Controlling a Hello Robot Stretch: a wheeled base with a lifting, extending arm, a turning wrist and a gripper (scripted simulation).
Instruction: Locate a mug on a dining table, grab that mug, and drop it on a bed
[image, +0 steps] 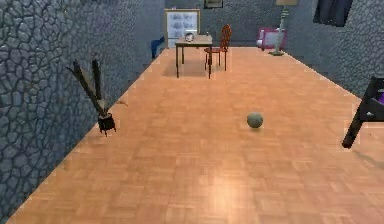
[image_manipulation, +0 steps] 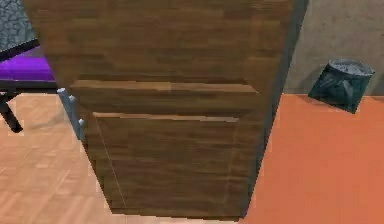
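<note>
A wooden dining table (image: 193, 44) stands far down the room in the forward view, well in front of the back wall. A small pale object (image: 189, 36) sits on its top, too small to tell as a mug. A red chair (image: 219, 48) stands at the table's right side. A bed with a purple cover (image_manipulation: 24, 69) and a dark frame shows at the arm side view's left edge, and its dark leg and purple edge (image: 366, 108) show at the forward view's right edge.
A grey ball (image: 255, 120) lies on the wood floor mid-room. A dark pronged object (image: 95, 95) leans by the stone wall on the left. A wooden door (image_manipulation: 175, 105) stands close. A dark bin (image_manipulation: 342, 82) sits at right. A pink seat (image: 271, 39) stands far back.
</note>
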